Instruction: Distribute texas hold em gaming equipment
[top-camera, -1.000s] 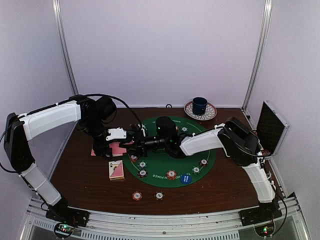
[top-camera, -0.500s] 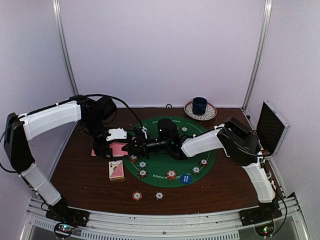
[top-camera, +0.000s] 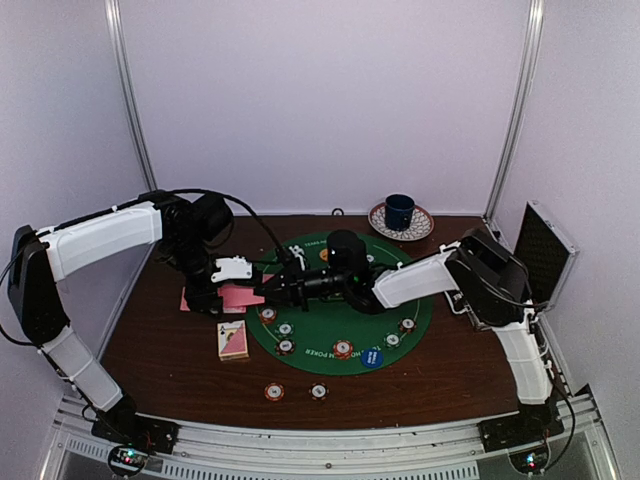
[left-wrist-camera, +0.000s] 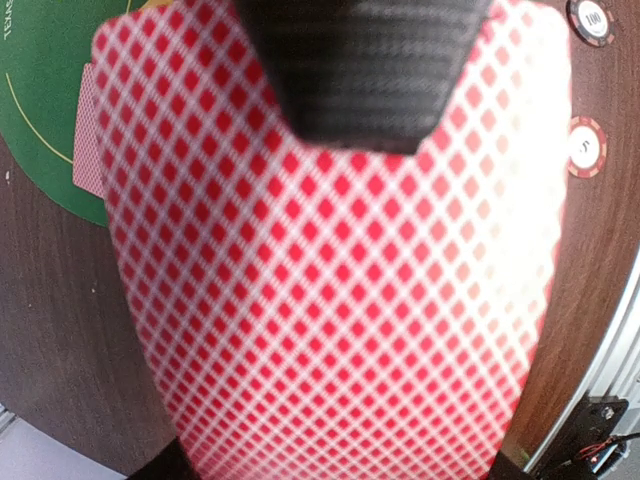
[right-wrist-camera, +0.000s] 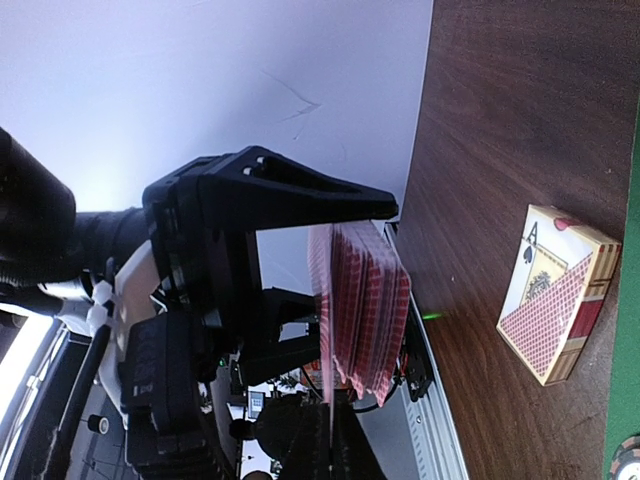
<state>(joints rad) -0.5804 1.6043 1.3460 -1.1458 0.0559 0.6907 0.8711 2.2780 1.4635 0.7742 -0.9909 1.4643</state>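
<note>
nearest the arm bases, two striped poker chips (top-camera: 273, 392) lie on the brown table (top-camera: 450, 370), well short of both sets of fingers. a card box (top-camera: 233, 340) sits on the near side of the left gripper (top-camera: 215, 298), whose fingers are clamped on a stack of pink-backed playing cards (top-camera: 245, 297). the right gripper (top-camera: 271, 296) meets the stack's edge; whether its fingers are together cannot be told. far beyond stands a blue mug (top-camera: 400, 211).
</note>
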